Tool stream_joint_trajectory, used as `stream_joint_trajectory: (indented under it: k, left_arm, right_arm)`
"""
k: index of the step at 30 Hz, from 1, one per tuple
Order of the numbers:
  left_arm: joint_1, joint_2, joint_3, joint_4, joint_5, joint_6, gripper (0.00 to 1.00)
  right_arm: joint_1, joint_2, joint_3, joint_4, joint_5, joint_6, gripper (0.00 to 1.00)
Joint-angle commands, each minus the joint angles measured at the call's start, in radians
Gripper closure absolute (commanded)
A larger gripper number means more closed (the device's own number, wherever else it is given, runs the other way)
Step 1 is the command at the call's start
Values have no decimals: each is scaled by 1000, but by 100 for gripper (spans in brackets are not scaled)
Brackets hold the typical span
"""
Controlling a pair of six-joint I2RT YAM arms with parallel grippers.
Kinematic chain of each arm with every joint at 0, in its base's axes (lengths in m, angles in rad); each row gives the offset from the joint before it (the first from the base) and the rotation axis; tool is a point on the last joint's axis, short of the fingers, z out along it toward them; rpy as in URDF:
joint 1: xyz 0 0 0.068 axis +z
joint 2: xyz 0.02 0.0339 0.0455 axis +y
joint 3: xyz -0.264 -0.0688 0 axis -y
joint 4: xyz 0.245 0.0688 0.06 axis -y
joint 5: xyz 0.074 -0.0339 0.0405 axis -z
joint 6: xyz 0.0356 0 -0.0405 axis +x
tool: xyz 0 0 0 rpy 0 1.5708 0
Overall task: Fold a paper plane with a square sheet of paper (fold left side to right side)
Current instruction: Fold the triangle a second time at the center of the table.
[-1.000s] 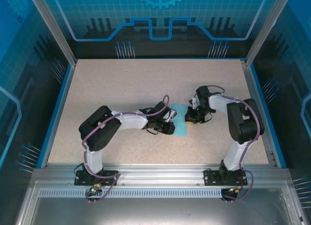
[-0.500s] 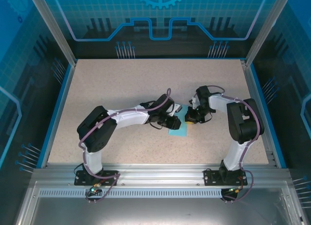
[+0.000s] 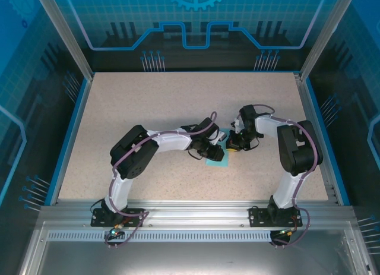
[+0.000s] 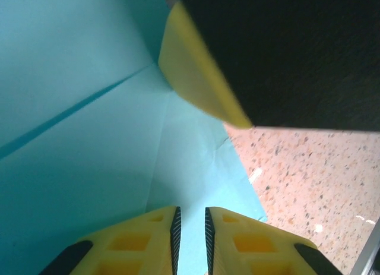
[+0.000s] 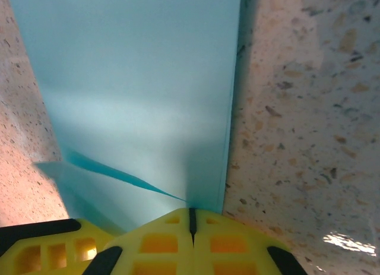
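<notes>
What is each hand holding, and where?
The shut right hand sits on the light-blue paper by its edge, seemingly pressing, not gripping. For the slightly open left hand, it cannot be told.

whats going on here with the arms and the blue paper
A light-blue sheet of paper is being folded. The right gripper is shut, its tips at the sheet's edge. The left gripper, jaws a slit apart, is close over the creased paper beside it; whether it pinches any is unclear.
</notes>
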Motion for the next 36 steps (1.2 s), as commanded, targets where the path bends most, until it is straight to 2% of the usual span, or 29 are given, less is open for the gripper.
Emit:
stream_joint_trajectory:
  k: [1,15,24,28,29,33,36]
  left_arm:
    - [4,-21,-61,-11,-4,18,78]
    - [29,-165,-390,171,1,-89,79]
    - [52,-258,-514,198,-9,-107,79]
    - [63,-321,-547,172,-28,-100,78]
    - [69,-340,-555,164,-30,-97,78]
    - [96,-431,-559,133,-29,-85,72]
    - [109,-470,-534,129,-28,-83,56]
  right_arm:
    - [-5,33,12,-35,33,-13,100]
    - [-4,38,21,-41,33,-17,100]
    - [-2,39,23,-45,35,-24,100]
    - [-3,3,19,-12,-6,-33,100]
    - [-4,-10,21,-7,-13,-33,98]
    - [-12,-82,29,7,-18,-43,76]
    - [-41,-142,21,8,-12,-55,60]
